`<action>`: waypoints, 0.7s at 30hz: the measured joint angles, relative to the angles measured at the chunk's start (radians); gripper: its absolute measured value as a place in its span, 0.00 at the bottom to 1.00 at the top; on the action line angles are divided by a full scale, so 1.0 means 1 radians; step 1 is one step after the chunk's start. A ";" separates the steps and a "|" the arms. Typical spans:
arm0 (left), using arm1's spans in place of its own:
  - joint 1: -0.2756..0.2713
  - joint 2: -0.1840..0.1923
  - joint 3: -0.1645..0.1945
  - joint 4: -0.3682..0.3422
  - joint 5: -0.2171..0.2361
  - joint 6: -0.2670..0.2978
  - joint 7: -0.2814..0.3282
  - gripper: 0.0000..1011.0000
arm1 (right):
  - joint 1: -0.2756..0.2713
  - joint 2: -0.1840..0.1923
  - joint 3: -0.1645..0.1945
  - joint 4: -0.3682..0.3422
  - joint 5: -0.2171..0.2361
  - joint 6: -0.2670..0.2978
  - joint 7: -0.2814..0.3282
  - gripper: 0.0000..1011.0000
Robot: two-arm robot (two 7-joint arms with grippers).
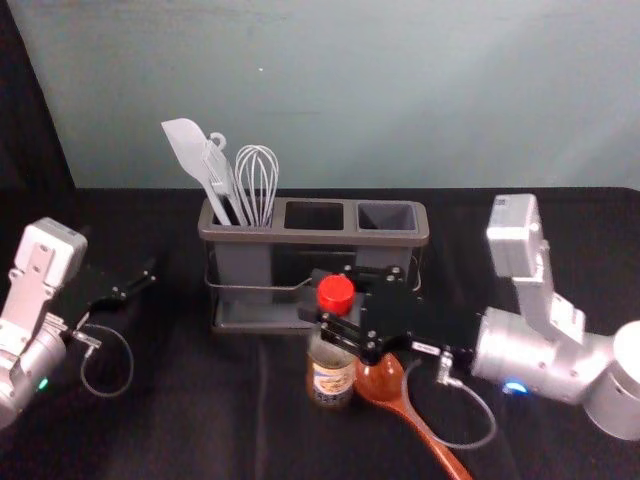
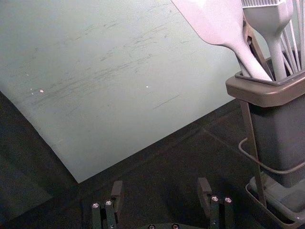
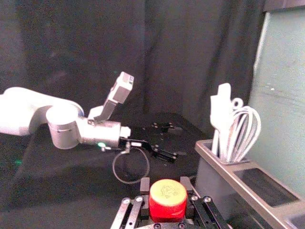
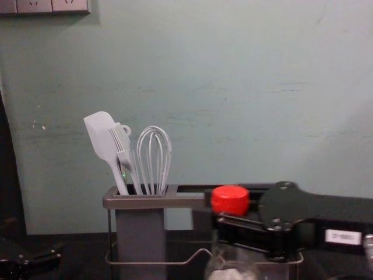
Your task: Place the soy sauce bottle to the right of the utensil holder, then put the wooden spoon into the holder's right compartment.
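Snugly, the right gripper's (image 1: 333,304) jaws flank the bottle (image 1: 331,382)

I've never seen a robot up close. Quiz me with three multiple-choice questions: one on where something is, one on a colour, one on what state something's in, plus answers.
1. Relative to the utensil holder, the wooden spoon is:
A) inside it
B) in front of it, on the table
C) behind it

2. The soy sauce bottle's cap is:
A) red
B) blue
C) green

3. The right end effector is:
A) open and empty
B) gripping the spoon
C) gripping the bottle

1 B: the head view shows it lying there.
2 A: every view of the cap shows red.
3 C: its fingers press both sides, by the cap.
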 joint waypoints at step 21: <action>0.000 0.000 0.000 0.000 0.000 0.000 0.000 1.00 | -0.273 0.184 0.271 -0.119 0.016 -0.074 -0.155 0.38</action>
